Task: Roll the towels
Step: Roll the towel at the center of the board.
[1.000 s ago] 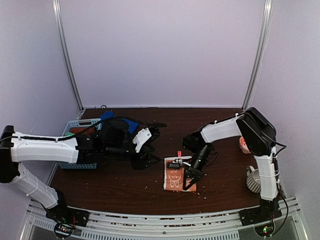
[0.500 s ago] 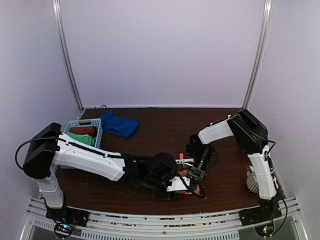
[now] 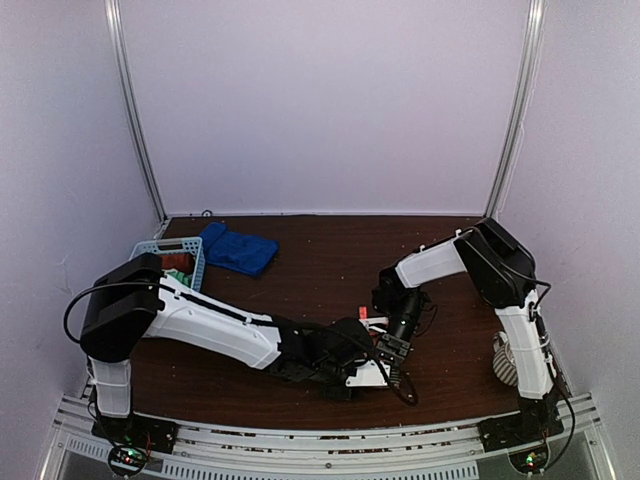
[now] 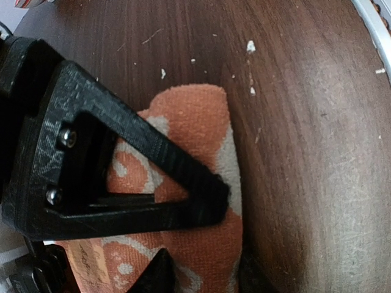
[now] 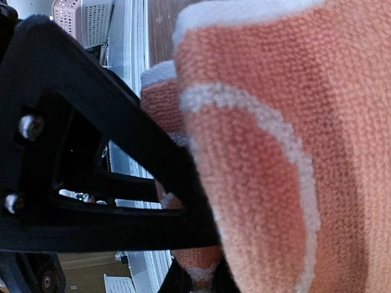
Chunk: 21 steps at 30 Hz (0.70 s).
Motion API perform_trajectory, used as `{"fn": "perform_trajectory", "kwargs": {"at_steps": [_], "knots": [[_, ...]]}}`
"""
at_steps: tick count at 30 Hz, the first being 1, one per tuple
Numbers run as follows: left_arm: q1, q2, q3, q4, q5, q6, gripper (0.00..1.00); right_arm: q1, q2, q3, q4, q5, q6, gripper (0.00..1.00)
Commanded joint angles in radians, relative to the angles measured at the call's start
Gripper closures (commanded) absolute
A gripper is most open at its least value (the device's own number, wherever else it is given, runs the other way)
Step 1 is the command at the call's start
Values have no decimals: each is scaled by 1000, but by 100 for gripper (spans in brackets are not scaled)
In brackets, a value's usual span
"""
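An orange towel with white pattern point(image 4: 195, 122) lies bunched into a thick fold near the table's front middle. In the top view both grippers cover most of it. My left gripper point(image 3: 365, 372) reaches across from the left, and its jaws point(image 4: 189, 235) straddle the fold with cloth filling the gap. My right gripper point(image 3: 388, 352) comes down from the far side. It is shut on the same towel's edge point(image 5: 275, 122), a pinch of cloth showing between the tips of the right gripper point(image 5: 204, 244). A royal blue towel point(image 3: 238, 250) lies flat at the back left.
A light blue basket point(image 3: 150, 250) at the left edge holds a dark red towel point(image 3: 180, 262). A white ribbed object point(image 3: 505, 360) stands by the right arm's base. A metal rail point(image 3: 320, 440) runs along the front edge. Crumbs dot the dark wooden table point(image 3: 320, 270).
My left arm came down to the orange towel from just left of it, and its jaws narrowed over it. The towel, flat before, is now bunched. My right gripper kept its grip.
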Motion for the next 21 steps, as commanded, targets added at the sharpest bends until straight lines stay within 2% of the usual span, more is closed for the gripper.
{"fn": "perform_trajectory", "kwargs": {"at_steps": [1, 3, 4, 7, 9, 12, 14, 16, 19, 21], "knots": [[-4, 27, 4, 17, -62, 10, 70, -3, 41, 14, 7, 68, 1, 99], [-4, 30, 11, 5, -52, 1, 80, -3, 35, 21, -7, 64, -12, 98], [-4, 32, 19, -9, -39, -6, 84, -3, 23, 25, -24, 61, -31, 93], [-4, 32, 46, -73, 22, -28, 94, -6, -72, 21, -41, 54, -78, 73], [-3, 27, 57, -118, 64, -49, 97, -11, -150, 41, -41, 83, -69, 64], [6, 19, 87, -193, 175, -91, 98, -40, -239, 115, -41, 131, -9, 61], [41, 48, 131, -263, 325, -135, 98, -87, -292, 175, -25, 155, 57, 61], [82, 90, 178, -311, 409, -172, 98, -146, -338, 245, -8, 178, 122, 61], [143, 152, 251, -362, 541, -226, 97, -230, -442, 308, 75, 215, 239, 61], [194, 204, 301, -389, 681, -276, 96, -247, -540, 322, 154, 271, 298, 61]]}}
